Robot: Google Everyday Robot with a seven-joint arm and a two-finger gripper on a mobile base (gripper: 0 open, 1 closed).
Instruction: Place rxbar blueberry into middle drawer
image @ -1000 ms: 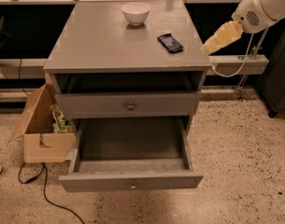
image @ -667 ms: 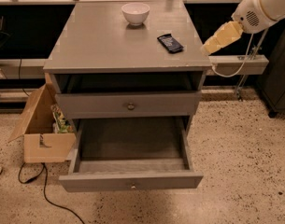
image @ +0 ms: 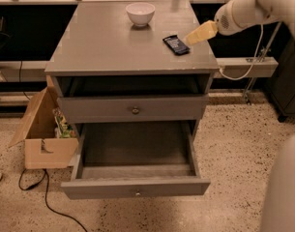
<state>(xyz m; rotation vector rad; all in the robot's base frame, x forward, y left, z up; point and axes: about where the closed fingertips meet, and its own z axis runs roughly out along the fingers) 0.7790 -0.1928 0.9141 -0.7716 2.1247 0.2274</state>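
In the reaching step, the gripper [image: 190, 37], fully open, hovers upper right just beside the rxbar blueberry [image: 176, 44] on the cabinet surface [image: 103, 42]; next it must grasp the bar for the open middle drawer [image: 137, 146] below.

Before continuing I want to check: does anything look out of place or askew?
Nothing is spilled or damaged. The rxbar blueberry lies askew near the right edge of the cabinet, beside the pincer. The middle drawer stands open.
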